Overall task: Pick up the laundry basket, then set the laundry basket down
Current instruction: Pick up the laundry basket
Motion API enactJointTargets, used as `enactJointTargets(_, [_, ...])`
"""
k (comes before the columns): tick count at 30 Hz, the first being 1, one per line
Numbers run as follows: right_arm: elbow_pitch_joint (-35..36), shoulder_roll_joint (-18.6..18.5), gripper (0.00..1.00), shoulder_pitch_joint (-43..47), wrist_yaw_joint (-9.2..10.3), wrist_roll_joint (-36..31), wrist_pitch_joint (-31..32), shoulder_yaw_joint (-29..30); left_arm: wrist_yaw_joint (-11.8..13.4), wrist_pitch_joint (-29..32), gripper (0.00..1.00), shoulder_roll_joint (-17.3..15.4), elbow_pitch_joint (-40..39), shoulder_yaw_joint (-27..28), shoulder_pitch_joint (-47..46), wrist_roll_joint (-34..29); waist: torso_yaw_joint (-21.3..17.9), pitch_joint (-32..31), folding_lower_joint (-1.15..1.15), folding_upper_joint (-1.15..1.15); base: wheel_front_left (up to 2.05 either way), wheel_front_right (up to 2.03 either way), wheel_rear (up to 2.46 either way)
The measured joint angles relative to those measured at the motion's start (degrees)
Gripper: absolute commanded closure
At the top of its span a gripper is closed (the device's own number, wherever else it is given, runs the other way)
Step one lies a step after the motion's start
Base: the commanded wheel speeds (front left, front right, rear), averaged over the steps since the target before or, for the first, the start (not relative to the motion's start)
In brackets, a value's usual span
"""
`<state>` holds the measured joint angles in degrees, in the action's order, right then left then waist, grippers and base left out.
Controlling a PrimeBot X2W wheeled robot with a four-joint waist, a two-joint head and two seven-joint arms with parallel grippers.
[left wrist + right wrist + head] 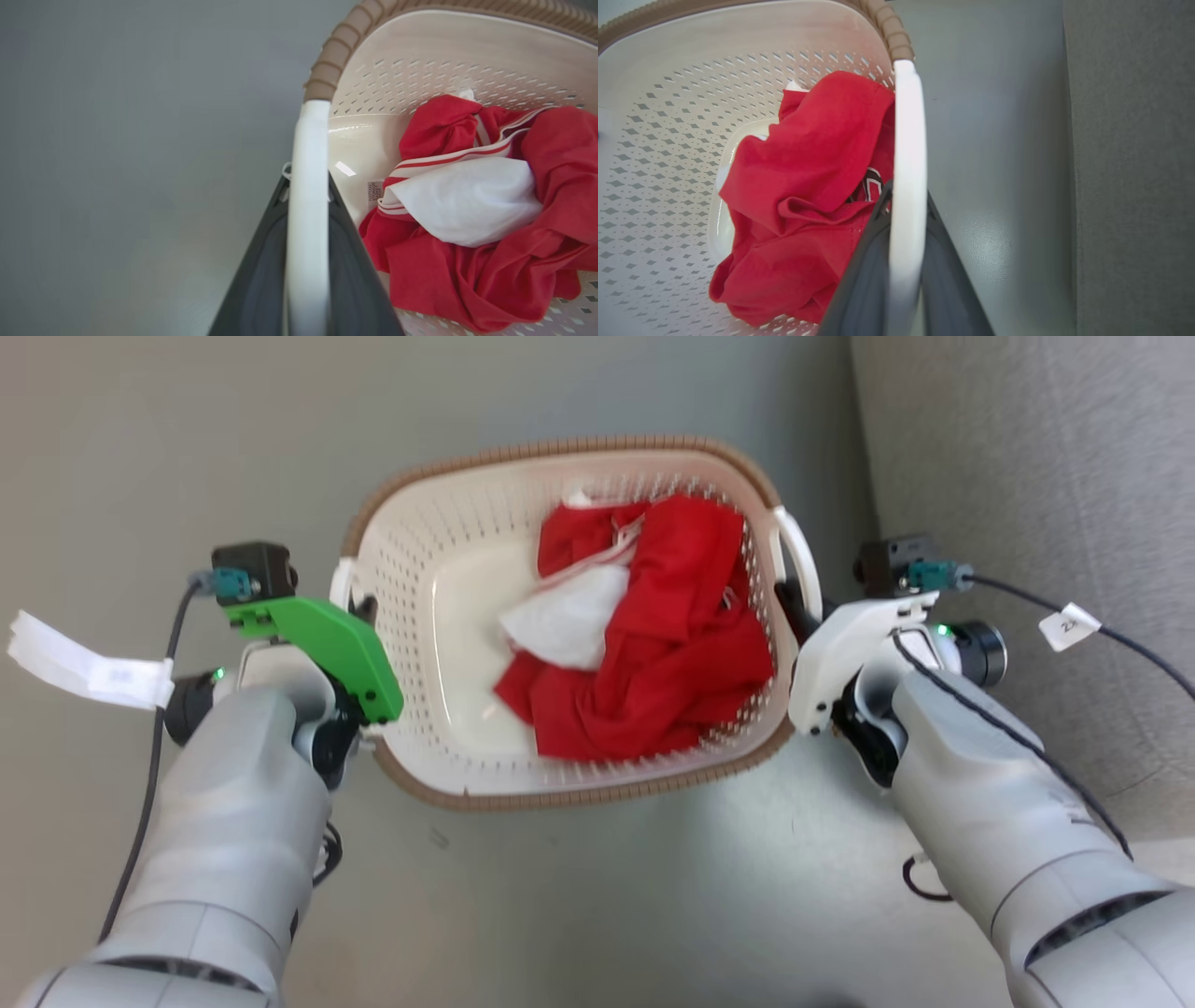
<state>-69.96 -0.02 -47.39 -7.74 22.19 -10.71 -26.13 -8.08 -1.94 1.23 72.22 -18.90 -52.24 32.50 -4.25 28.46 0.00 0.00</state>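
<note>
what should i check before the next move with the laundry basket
1. Left gripper on the left handle: ok, the handle sits between its fingers.
2. Right gripper on the right handle: ok, same.
3. Red and white cloth fully inside the laundry basket: ok, nothing over the rim.
4. Basket clear of the floor: cannot tell.
5. Gap to the grey surface on the right: ok, floor shows between it and the handle.

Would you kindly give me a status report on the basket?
Left claw shut on left handle, right claw on right handle. Laundry basket holds red cloth. Grey upholstery near right side.
</note>
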Motion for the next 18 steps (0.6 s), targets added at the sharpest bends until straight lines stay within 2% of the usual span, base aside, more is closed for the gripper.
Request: enactJointTargets(18, [-0.6,0.2,1.00,7.0,-0.33,4.5,7.3,-3.1,0.0,5.4,1.00,0.6,1.4,0.0,7.8,2.6,-0.5,-14.0,0.00,0.00,0.00,0.00,0.00])
